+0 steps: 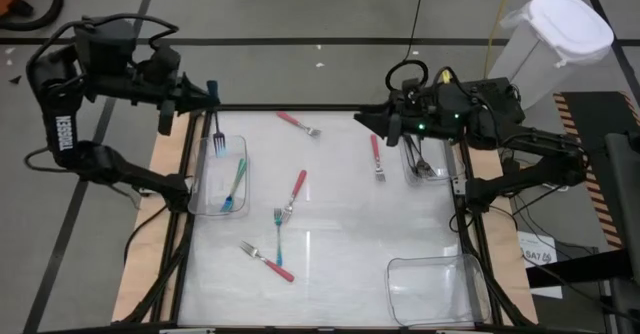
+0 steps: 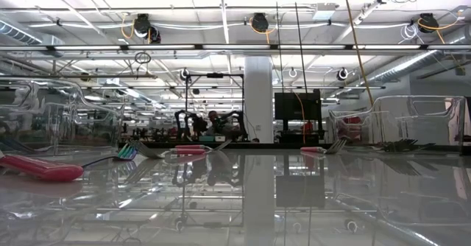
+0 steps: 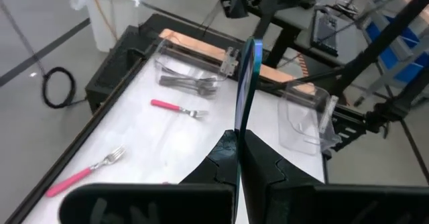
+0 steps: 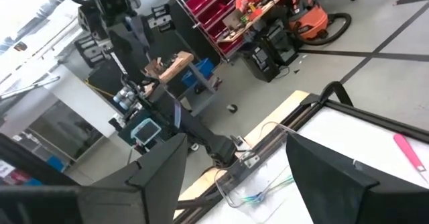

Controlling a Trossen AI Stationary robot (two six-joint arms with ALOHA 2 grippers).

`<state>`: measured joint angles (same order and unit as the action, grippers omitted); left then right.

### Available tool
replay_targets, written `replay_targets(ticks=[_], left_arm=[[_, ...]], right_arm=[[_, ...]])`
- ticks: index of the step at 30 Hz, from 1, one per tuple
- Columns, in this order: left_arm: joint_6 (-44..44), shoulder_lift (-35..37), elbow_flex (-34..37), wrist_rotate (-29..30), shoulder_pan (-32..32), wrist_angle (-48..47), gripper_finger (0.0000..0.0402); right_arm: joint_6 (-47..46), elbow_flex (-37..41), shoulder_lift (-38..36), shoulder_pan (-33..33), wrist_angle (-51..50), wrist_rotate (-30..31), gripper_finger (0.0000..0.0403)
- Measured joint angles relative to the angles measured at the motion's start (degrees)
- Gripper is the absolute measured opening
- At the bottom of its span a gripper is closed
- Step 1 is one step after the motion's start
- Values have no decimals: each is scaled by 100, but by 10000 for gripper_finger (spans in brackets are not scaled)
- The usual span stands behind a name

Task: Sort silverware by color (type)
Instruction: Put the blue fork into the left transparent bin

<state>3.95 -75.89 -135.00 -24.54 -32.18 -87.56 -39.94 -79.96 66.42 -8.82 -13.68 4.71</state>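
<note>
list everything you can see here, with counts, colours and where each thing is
pink-handled forks: four, pink-red handles, scattered loose on the table
teal fork: one, loose mid-table
teal forks in bin: about two, inside the left bin
dark forks: several, count unclear, inside the right bin
left bin: one, clear, table's left edge
right bin: one, clear, table's right edge
empty bin: one, clear, near right corner
lidded container: one, white, off the table
left tool: shut on a teal-blue fork, above the left bin
right tool: open, beside the right bin
</note>
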Motion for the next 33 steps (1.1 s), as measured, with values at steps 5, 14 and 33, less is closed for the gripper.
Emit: replay_targets(ticks=[5, 14, 33], left_arm=[[182, 179, 19, 352, 0, -223, 3], [773, 1103, 1173, 1159, 0, -211, 3], [1125, 3190, 6226, 632, 55, 2830, 3]], right_arm=[[39, 0, 43, -2, 13, -1, 251], [334, 0, 37, -11, 18, -2, 251], [157, 2, 36, -61, 17, -2, 251]])
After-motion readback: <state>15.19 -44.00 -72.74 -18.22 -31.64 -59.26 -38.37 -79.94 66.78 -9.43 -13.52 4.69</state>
